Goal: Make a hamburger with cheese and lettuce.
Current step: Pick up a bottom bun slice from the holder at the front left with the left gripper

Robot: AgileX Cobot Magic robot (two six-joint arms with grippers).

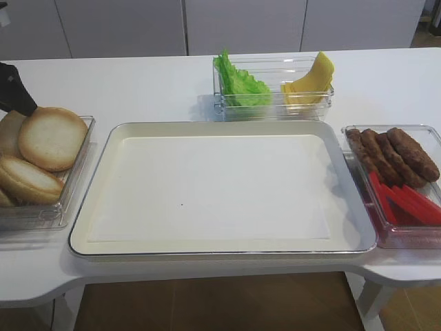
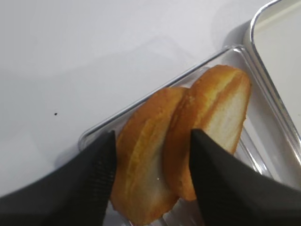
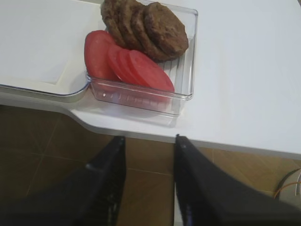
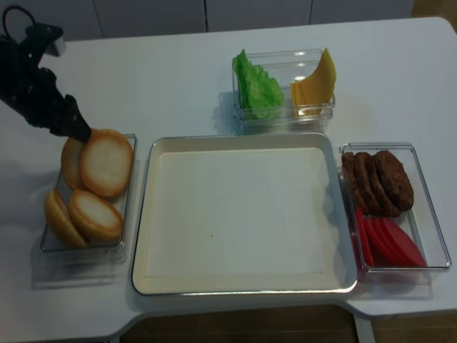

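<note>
Golden-rimmed buns [image 4: 106, 163] stand on edge in the clear bin [image 4: 125, 207] at the table's [image 1: 151, 83] left, and the left hand [image 2: 153, 155] hangs over the far pair with its fingers spread, one finger outside the rear bun and the other over the front one; nothing is gripped yet. To do this well, I judge it should pinch only the rear bun by its crust, lift clear of the bin wall, then lay it cut face up on the tray [image 1: 103, 158]. Lettuce [image 1: 238, 81] and cheese [image 1: 313, 76] wait in the far bin beyond the tray. Off the table's near right edge, the right hand [image 3: 149, 155] is released and idle.
</note>
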